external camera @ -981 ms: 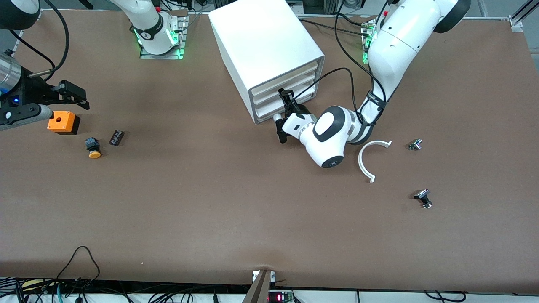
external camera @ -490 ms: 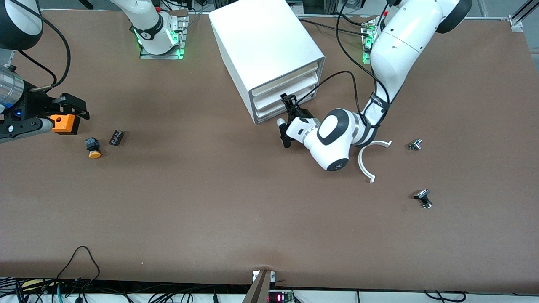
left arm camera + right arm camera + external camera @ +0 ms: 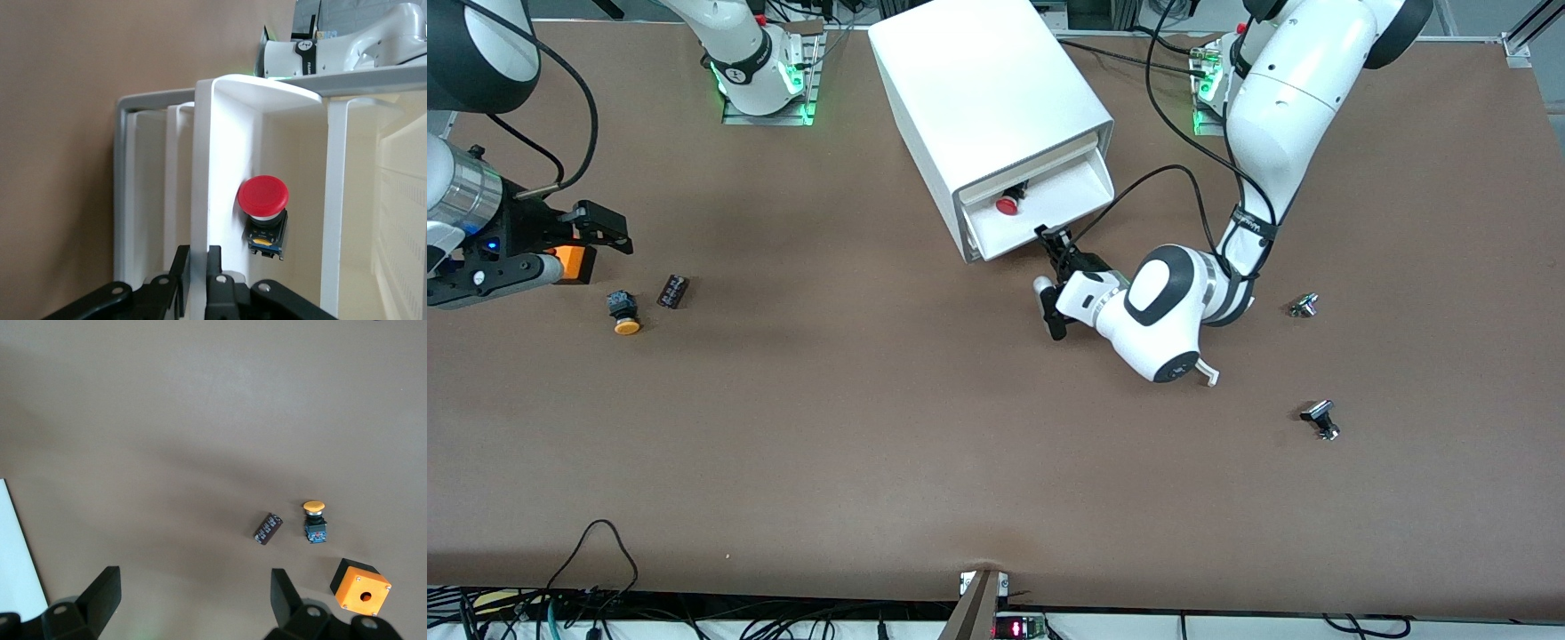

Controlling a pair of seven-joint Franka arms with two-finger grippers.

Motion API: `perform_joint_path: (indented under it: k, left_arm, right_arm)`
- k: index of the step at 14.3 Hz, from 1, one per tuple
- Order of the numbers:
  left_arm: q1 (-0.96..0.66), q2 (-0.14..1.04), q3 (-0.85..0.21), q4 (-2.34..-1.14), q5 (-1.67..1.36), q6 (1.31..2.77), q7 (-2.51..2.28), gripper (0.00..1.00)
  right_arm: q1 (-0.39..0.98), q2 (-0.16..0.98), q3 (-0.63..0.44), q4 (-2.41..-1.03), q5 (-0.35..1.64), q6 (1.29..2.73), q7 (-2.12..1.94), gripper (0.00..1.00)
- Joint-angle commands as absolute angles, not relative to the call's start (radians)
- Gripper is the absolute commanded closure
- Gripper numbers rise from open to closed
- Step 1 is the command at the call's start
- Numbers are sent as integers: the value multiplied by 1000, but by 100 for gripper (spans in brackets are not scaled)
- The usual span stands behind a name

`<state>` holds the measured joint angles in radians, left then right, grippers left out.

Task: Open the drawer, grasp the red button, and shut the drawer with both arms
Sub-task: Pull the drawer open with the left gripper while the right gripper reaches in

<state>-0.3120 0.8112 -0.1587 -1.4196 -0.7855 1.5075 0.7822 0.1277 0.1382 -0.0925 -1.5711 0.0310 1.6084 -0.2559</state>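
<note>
Red button (image 3: 1007, 205) in open drawer (image 3: 1080, 197)

We see the drawer (image 3: 1049, 209), flush with the cabinet (image 3: 987, 98) a second ago, now pulled out toward the frame's lower right by the left gripper (image 3: 1052, 242), clamped on its front edge. The red button (image 3: 1007, 204) has come into sight inside. At the frame's left edge, the right gripper (image 3: 600, 227) has drifted rightward, covering more of the orange box (image 3: 574, 264).

Brown table (image 3: 925, 427) — white cabinet (image 3: 987, 98), orange box (image 3: 574, 264), yellow-capped button (image 3: 623, 313).
</note>
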Motion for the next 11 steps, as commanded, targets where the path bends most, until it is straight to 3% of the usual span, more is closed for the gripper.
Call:
perform_joint_path:
  k: [1,11]
  left_arm:
    - [-313,865,-141,-1335,-747,1506,769,100]
    - [-308,877,-22,-1226,-747,1509,750,100]
  right_arm:
    - [150,147,-92,-1549,31,1594,-259,1]
    - [215,225,-91,-1497,109,1603,-249,2]
